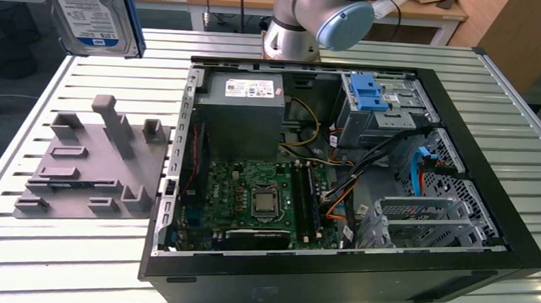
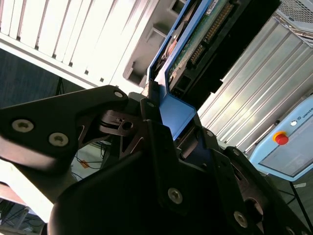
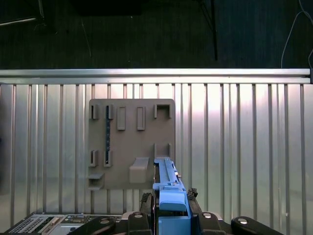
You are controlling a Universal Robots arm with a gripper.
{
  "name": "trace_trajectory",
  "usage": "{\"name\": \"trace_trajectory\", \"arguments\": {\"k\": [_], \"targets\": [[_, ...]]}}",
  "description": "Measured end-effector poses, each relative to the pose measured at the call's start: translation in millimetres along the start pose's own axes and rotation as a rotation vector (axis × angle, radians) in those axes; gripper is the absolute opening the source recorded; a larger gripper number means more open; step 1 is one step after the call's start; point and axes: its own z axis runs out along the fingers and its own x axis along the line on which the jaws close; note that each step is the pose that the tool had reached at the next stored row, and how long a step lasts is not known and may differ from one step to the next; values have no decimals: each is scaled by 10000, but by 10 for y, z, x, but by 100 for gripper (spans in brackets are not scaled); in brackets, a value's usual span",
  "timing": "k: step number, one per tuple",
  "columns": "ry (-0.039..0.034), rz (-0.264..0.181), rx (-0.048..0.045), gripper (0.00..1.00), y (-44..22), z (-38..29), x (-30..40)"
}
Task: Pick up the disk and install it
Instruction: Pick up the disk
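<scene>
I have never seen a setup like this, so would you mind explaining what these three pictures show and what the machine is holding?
This is a single robot arm standing at the far side of a slatted metal table. The exterior view comes from a camera off the arm and looks down on the whole scene. The two wrist views come from cameras that ride on the arm near its gripper.

On the table lies an open computer case, with its circuit board and cables exposed. Beside it, toward the exterior view's left, is a grey holder plate with upright pegs.

The gripper is shut on the disk, a hard drive in blue plastic rails. It holds the disk in the air, off the table and outside the case.
</scene>
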Motion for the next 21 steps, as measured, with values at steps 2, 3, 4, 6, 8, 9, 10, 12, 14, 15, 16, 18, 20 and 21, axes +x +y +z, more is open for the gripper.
{"name": "trace_trajectory", "arguments": {"k": [2, 3, 4, 6, 8, 9, 10, 12, 14, 15, 16, 18, 20, 21], "targets": [[0, 0, 0, 37, -4, 0, 0], [0, 0, 0, 37, -6, 0, 0], [0, 0, 0, 37, -8, 0, 0], [0, 0, 0, 37, -12, 0, 0], [0, 0, 0, 37, -16, 0, 0], [0, 0, 0, 37, -26, -1, 0], [0, 0, 0, 37, -35, 0, -1], [0, 0, 0, 37, -39, -1, -1], [0, 0, 0, 37, -42, -1, -1], [0, 0, 0, 37, -44, -1, -1], [0, 0, 0, 37, -46, -1, -1], [0, 0, 0, 37, -76, -1, -1], [0, 0, 0, 37, -87, -2, -1], [0, 0, 0, 37, -89, -1, -1]]}}
